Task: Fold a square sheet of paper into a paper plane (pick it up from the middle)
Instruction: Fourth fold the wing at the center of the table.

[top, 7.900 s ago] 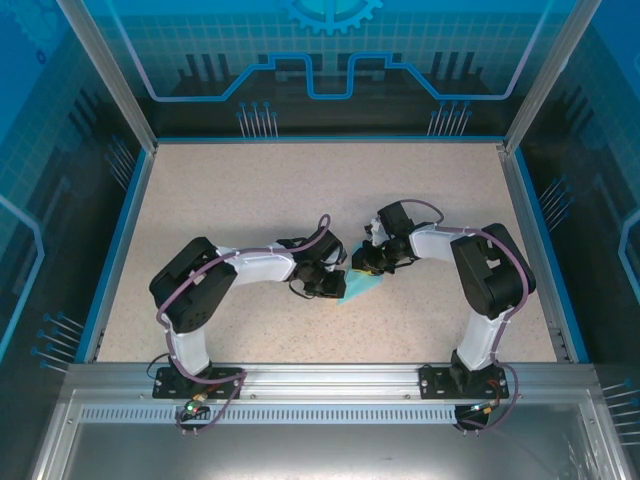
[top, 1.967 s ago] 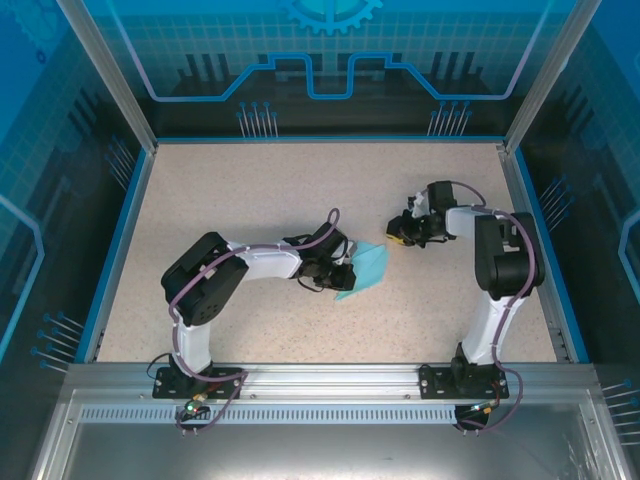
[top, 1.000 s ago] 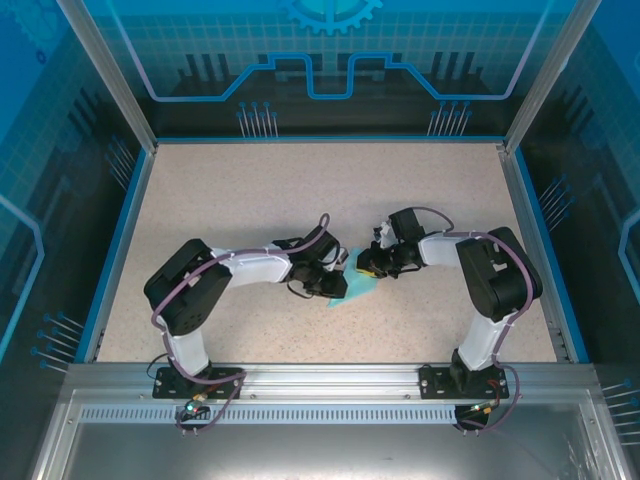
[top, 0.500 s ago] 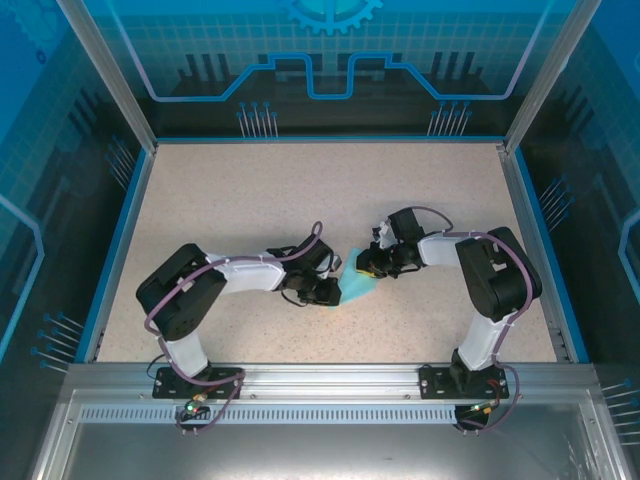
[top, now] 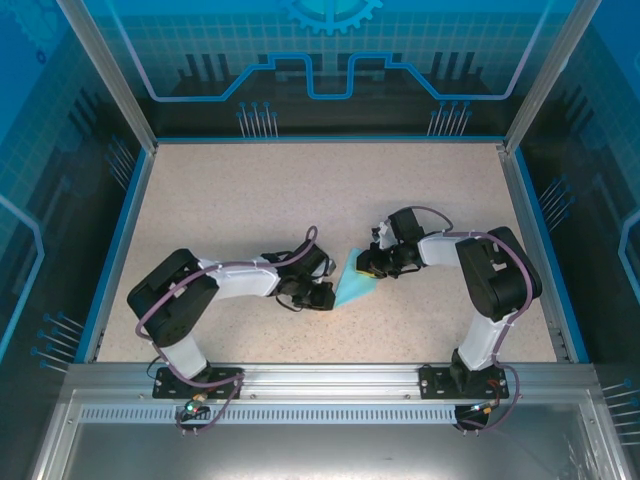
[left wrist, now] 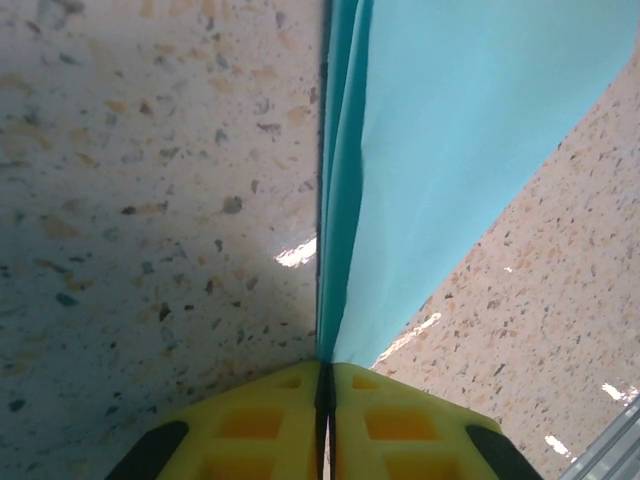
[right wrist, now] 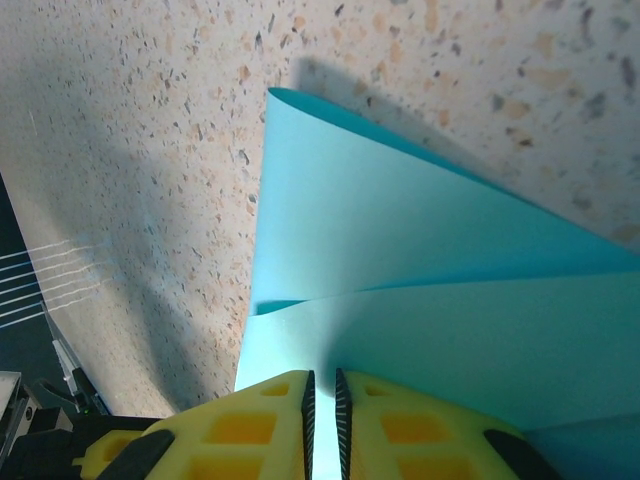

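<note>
The light-blue paper point(top: 352, 286) lies partly folded on the table as a narrow wedge between the two grippers. My left gripper point(top: 318, 296) is at its near-left end. In the left wrist view its yellow fingers point(left wrist: 270, 420) are shut on the folded edge of the paper point(left wrist: 450, 130), which runs away from them along a sharp crease. My right gripper point(top: 370, 266) is at the far-right end. Its fingers point(right wrist: 400, 430) stand almost together, a sliver apart, tips down on the top layer of the paper point(right wrist: 420, 330), with a second flap behind.
The speckled beige tabletop point(top: 250, 200) is bounded by a blue rim and metal frame posts point(top: 105, 75). Both arm bases sit on the rail at the near edge point(top: 320, 380). Open table stretches to the far side and the left.
My right gripper came back from the far right onto the paper and has stayed there. My left gripper has slid left and nearer along the fold, still pinching it.
</note>
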Controlling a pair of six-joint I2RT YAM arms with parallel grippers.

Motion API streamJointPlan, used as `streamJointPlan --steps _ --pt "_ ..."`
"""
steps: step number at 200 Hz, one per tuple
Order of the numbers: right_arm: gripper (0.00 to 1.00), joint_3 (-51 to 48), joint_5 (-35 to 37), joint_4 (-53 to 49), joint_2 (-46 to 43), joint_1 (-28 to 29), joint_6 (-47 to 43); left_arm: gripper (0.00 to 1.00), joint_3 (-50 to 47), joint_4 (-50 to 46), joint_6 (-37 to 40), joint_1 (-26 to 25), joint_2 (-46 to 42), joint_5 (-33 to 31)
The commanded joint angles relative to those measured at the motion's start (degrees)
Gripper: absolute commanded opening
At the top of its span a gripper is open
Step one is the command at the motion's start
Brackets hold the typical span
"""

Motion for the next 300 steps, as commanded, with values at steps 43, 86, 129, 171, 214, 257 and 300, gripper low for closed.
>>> streamJointPlan --steps 43,86,129,171,214,257,300 --pt "0.17 -1.8 6.2 -5.4 1.8 -1.0 -1.7 0.10 2.7 -18.7 1.6 -4.4 2.3 -12.5" --pt "0.17 -1.7 6.4 -5.7 1.8 -1.1 -2.2 0.10 7.0 -24.2 1.5 -7.4 7.3 -18.6" --pt "0.17 -1.6 6.7 -6.1 1.6 -1.0 -2.6 0.09 10.4 -30.1 1.6 -8.5 10.4 -23.8" --pt "0.17 -1.7 6.3 -5.6 2.0 -1.1 -2.7 0.08 11.8 -32.3 1.1 -10.0 14.6 -24.8" --pt "0.17 -1.0 4.3 -5.0 2.0 -2.2 -3.2 0.06 13.5 -33.1 3.2 -11.5 14.5 -23.3" --pt "0.22 0.6 1.7 -5.4 -1.7 -3.2 -4.5 0.09 16.2 -30.7 5.3 -11.5 10.6 -18.0" --pt "0.26 1.6 1.0 -9.1 -6.6 -5.0 -6.0 0.13 18.8 -28.1 5.1 -11.2 8.8 -15.0"
